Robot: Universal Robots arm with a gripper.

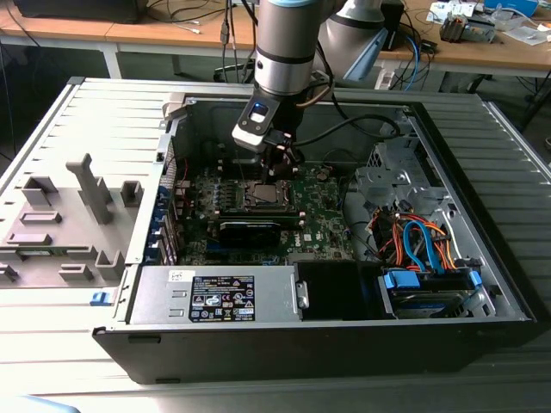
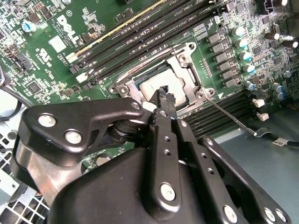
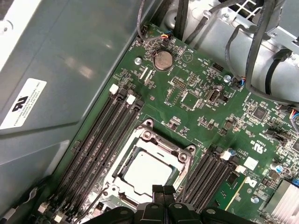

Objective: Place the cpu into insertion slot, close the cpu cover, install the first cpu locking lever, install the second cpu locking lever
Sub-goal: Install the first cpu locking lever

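A robotics or electronics lab: an opened desktop computer case lies on a grey slatted worktable, with wooden benches carrying cables and parts along the far side.

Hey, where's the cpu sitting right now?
In the first wrist view the cpu lies seated on the green motherboard, framed by the metal cover, between the two banks of memory slots, right by the gripper.

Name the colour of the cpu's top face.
The cpu is silvery-grey; the first wrist view shows it best.
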